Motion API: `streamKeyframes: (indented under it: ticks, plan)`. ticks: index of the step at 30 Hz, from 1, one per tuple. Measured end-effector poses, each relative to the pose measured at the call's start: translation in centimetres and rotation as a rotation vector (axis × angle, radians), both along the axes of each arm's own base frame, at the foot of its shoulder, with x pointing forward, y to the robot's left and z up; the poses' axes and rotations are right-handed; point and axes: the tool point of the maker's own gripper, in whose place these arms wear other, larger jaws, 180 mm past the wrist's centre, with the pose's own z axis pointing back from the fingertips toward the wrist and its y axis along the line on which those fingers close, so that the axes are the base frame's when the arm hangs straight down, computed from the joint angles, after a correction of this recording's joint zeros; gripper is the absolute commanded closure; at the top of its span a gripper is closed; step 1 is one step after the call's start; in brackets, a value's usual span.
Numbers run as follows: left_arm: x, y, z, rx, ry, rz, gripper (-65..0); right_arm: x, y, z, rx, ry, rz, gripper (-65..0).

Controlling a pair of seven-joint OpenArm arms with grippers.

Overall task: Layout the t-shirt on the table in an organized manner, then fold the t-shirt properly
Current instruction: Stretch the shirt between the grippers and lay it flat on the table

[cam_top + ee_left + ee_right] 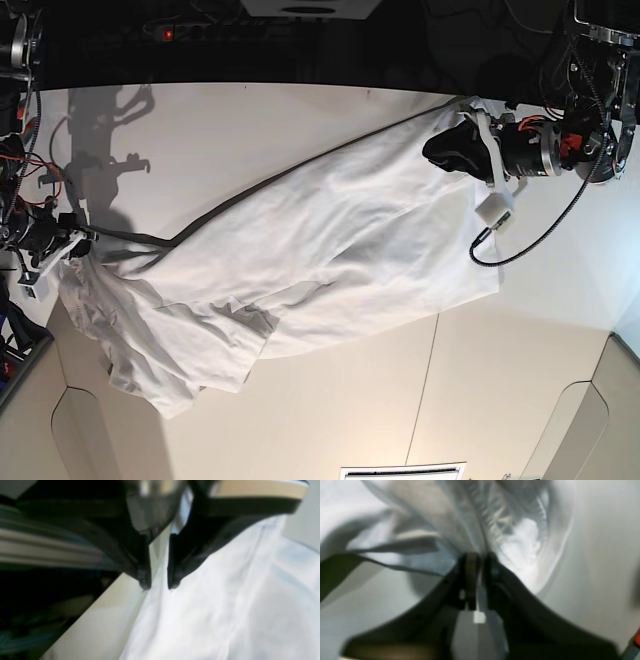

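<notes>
On the table (330, 400), only the right hand holds the t-shirt (320, 230).

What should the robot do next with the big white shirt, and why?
Probably grip the shirt with its left hand too. The right hand is pinched on the wrinkled white cotton t-shirt, the left hand sits at its other edge, and the cloth sags bunched across the smooth white table.
</notes>
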Motion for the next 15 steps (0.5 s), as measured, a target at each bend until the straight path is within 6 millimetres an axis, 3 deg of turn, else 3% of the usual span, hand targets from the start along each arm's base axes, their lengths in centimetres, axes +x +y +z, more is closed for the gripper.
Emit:
streamKeyframes:
  ticks: [5, 9, 15]
  plan:
    - [-0.9, 0.5, -2.1, 0.128, 0.020, -0.045, -0.8, 0.3, -0.6, 0.2, -0.044, -0.018, 0.010, 0.0]
    - [-1.4, 3.3, -4.7, 0.267, 0.049, -0.025, -0.8, 0.2, -0.9, 0.1, -0.063, -0.011, 0.017, 0.0]
    - [-0.5, 7.0, -5.9, 0.309, 0.028, 0.063, -0.8, -0.5, -0.6, -0.2, -0.040, 0.033, 0.012, 0.0]
